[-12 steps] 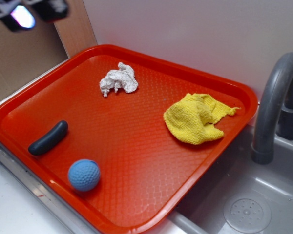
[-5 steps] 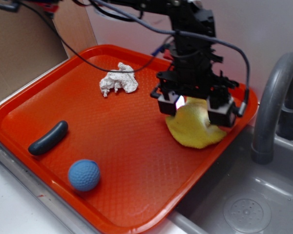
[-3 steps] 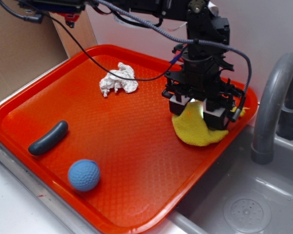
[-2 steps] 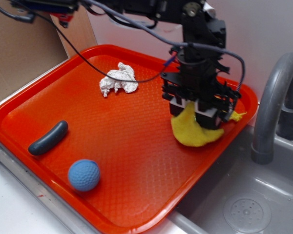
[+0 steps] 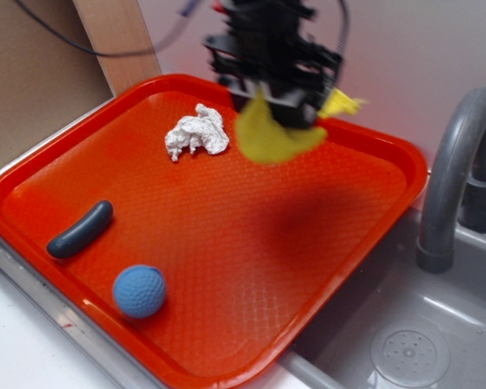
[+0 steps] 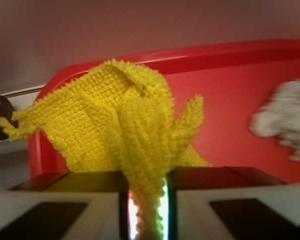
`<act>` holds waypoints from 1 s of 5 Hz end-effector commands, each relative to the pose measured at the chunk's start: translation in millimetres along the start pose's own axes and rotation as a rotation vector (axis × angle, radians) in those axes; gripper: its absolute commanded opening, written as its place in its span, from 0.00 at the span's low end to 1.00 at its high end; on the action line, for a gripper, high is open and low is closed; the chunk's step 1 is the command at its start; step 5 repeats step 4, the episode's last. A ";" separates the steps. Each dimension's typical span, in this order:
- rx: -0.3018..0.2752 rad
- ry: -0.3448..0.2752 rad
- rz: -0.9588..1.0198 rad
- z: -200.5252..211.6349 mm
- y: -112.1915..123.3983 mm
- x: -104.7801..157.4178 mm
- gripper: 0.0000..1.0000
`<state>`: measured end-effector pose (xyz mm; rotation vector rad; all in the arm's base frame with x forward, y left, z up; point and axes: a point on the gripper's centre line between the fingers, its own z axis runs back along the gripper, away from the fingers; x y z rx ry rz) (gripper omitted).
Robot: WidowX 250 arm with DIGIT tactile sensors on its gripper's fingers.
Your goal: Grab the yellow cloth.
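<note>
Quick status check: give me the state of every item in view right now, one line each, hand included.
Black robot hand: shut on the yellow cloth, raised above the tray.
Bright yellow knitted cloth: pinched, hanging clear of the tray.
Crumpled white paper wad: lying on the tray.
Blue dimpled ball: resting on the tray.
Dark curved bar: lying flat.
Red plastic tray: level.

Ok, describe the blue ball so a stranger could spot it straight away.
Start at the big red tray beside the grey sink faucet. Go to its near left corner, where the blue ball sits just in front of a dark curved sausage-shaped piece. It is the only round, dimpled, light blue thing there; the white paper wad lies far across the tray.
</note>
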<state>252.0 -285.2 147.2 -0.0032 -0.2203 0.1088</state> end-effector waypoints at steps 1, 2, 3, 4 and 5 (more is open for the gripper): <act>-0.153 -0.060 0.036 77.6 105.3 10.7 0.00; -0.174 -0.082 0.023 92.9 150.2 2.0 0.00; -0.194 -0.105 0.052 108.0 180.5 -5.6 0.00; -0.231 -0.082 0.016 102.4 177.4 -6.1 0.00; -0.231 -0.082 0.016 102.4 177.4 -6.1 0.00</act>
